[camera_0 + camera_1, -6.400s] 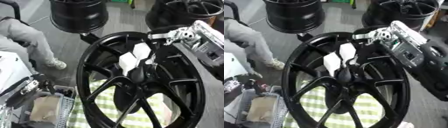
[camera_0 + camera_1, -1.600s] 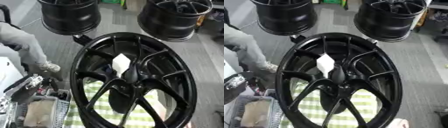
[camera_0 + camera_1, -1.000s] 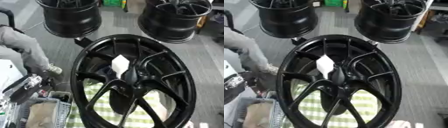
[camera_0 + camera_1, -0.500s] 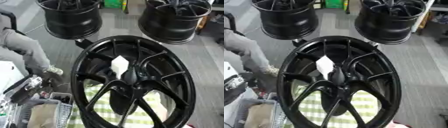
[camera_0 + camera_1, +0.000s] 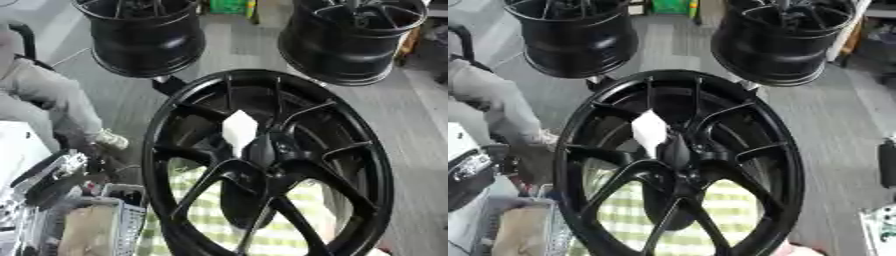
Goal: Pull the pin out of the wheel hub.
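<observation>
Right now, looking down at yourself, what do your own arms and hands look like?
Very little of me shows. In the lower left corner a black part with silver pieces looks like my left hand; it is too blurred to make out cables or markings. Part of my right hand and arm shows at the right edge of the right eye view.

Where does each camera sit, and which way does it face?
Left eye view: in the robot's head, looking down at the big black spoked wheel rim with a white piece at its hub. The black-and-silver part at lower left looks like the left hand.
Right eye view: same head, slightly to the right, same downward look. Part of the right hand shows at the right edge of this view.
Shared: wheel, white piece, two black rims beyond, green checked cloth.
</observation>
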